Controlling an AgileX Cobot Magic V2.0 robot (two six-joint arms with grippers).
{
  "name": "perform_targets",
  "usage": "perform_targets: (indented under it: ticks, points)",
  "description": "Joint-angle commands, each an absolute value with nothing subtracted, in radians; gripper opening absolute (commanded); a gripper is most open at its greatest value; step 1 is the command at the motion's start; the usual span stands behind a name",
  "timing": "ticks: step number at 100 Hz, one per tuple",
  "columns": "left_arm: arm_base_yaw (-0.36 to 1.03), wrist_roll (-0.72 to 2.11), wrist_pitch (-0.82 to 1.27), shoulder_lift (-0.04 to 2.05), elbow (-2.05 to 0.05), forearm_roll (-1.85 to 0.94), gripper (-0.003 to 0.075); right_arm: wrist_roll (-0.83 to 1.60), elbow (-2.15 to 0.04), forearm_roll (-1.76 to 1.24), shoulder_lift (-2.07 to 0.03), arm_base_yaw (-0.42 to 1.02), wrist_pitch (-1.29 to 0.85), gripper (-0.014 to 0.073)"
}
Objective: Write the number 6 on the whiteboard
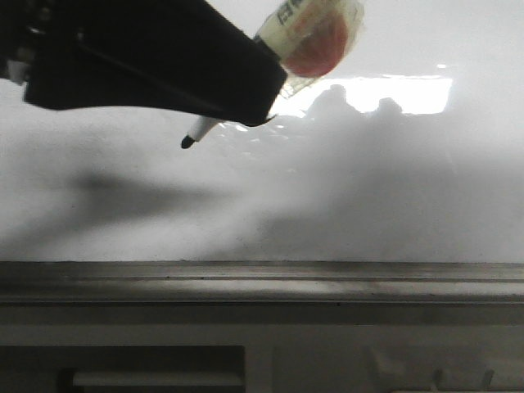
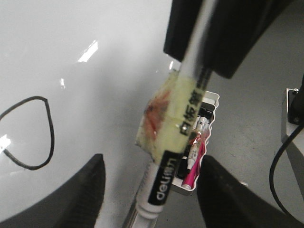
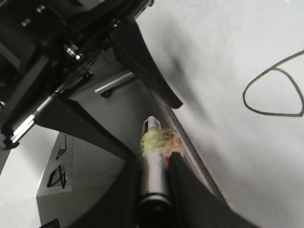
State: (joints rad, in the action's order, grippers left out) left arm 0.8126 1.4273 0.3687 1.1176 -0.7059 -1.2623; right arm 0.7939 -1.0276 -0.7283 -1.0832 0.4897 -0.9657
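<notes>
The whiteboard (image 1: pixel 368 180) fills the front view, hazy, with no writing showing there. A thin black loop of the number 6 (image 2: pixel 52 137) lies on the board in the left wrist view, and the right wrist view shows the same loop (image 3: pixel 275 114). My right gripper (image 3: pixel 153 164) is shut on the barrel of a marker (image 3: pixel 153 178) wrapped in yellow stained tape (image 2: pixel 168 123). My left gripper (image 2: pixel 151 161) is open, its fingers wide apart on either side of the marker's lower end without touching it. The marker's black tip (image 1: pixel 187 142) pokes out below the left gripper's dark body (image 1: pixel 147 57); whether it touches the board I cannot tell.
A grey metal rail (image 1: pixel 262 274) runs along the board's bottom edge. A small white tray (image 2: pixel 214 100) holding spare markers, one pink, sits just off the board. A black cable (image 2: pixel 280 161) hangs to the side. A bright light reflection (image 1: pixel 401 94) marks the board.
</notes>
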Motion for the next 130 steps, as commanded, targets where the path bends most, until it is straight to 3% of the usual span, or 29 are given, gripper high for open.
perform_targets:
  ticks: [1,17,41,48,55,67,74,94,108,130]
  points:
    - [0.826,1.431,0.338,1.121,-0.752,-1.284,0.0382,0.796,-1.061,-0.772,-1.07,0.49,-0.941,-0.0045]
    - [0.826,1.431,0.318,1.132,-0.754,-1.284,0.0293,0.796,-1.061,-0.772,-1.073,0.49,-0.941,-0.0045]
    - [0.826,1.431,0.319,1.134,-0.754,-1.282,0.0062,0.796,-1.061,-0.772,-1.074,0.49,-0.919,-0.0042]
    - [0.826,1.431,0.319,1.134,-0.754,-1.282,-0.0022,0.798,-1.061,-0.768,-1.074,0.49,-0.922,-0.0001]
    - [0.826,1.431,0.318,1.134,-0.754,-1.282,-0.002,0.798,-1.059,-0.763,-1.074,0.49,-0.929,0.0111]
    - [0.826,1.429,0.289,1.132,-0.754,-1.282,-0.002,0.796,-1.056,-0.761,-1.074,0.486,-0.926,0.0417]
    - [0.826,1.421,0.264,1.124,-0.754,-1.282,-0.002,0.796,-1.056,-0.752,-1.074,0.468,-0.928,0.0497]
    - [0.826,1.312,0.098,1.006,-0.686,-1.337,-0.002,0.751,-1.02,-0.67,-0.994,0.324,-0.991,0.0488]
    - [0.826,1.295,-0.035,0.896,-0.591,-1.569,-0.002,0.749,-0.904,-0.67,-0.898,0.22,-0.969,0.0488]
    - [0.826,1.295,-0.176,0.872,-0.539,-1.755,-0.002,0.744,-0.701,-0.754,-0.766,0.189,-0.82,0.0488]
